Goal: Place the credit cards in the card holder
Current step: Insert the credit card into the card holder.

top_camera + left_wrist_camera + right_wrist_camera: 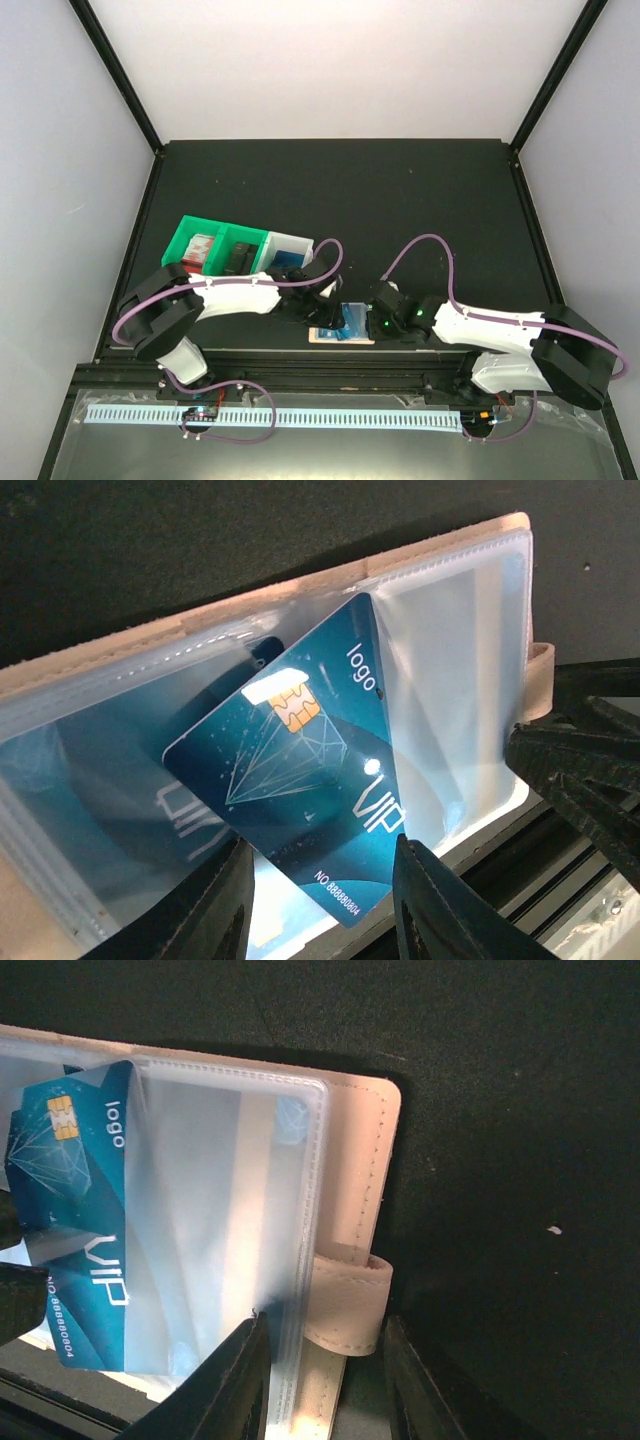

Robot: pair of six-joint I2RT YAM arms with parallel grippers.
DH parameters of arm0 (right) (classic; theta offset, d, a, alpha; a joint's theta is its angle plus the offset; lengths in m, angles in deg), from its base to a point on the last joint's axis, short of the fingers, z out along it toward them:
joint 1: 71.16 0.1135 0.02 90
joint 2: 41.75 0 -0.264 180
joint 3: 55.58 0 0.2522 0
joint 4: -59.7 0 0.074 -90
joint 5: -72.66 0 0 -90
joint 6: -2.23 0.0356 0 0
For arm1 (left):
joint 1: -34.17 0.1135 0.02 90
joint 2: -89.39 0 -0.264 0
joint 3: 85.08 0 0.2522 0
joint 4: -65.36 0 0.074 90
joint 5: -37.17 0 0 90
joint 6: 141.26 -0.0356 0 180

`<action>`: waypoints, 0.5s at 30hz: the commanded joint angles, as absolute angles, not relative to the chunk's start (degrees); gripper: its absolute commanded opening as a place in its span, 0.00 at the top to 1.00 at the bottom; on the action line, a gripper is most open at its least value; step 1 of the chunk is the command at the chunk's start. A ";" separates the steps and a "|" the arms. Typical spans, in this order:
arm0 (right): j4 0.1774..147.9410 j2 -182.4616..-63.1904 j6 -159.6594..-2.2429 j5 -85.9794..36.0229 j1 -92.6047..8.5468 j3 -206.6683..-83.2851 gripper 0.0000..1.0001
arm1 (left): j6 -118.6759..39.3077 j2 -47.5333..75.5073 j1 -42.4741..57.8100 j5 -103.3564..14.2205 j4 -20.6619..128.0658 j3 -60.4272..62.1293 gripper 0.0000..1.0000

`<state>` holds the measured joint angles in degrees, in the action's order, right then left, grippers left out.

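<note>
My left gripper [320, 920] was narrowed on the lower corner of a blue credit card [300, 770], with one finger [225, 910] on each side of it. I held the card tilted over the open card holder [150, 640]. Its gold chip [295, 705] faced up, and its upper corner was tucked just under the edge of a clear sleeve [450, 680]. A second card [130, 780] showed dimly through the plastic to the left, already inside the holder.

My right gripper [325, 1390] sat at the holder's other edge. Its fingers [235, 1390] stood partly apart, astride the tan strap [350, 1305]: one lay over the clear sleeve and the other over the dark table [520, 1110]. I could not tell whether they were clamped on the holder or only rested against it.

Seen from above, the card holder lay flat near the front edge of the table, between my two grippers, with the blue card over it. A green bin [210, 245] and a white bin [290, 245] stood side by side behind my left arm, well apart from the holder
</note>
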<state>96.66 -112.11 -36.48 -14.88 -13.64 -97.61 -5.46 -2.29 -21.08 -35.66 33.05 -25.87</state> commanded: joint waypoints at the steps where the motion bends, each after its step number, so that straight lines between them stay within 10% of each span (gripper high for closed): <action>1: 96.36 -112.19 -36.82 -13.43 -13.32 -98.72 0.66 | -6.92 -6.60 -21.12 -37.31 33.10 -26.75 0.60; 15: 102.00 -105.91 -36.60 -6.78 -13.33 -101.04 0.65 | -5.81 -3.67 -21.03 -41.88 30.08 -27.14 0.64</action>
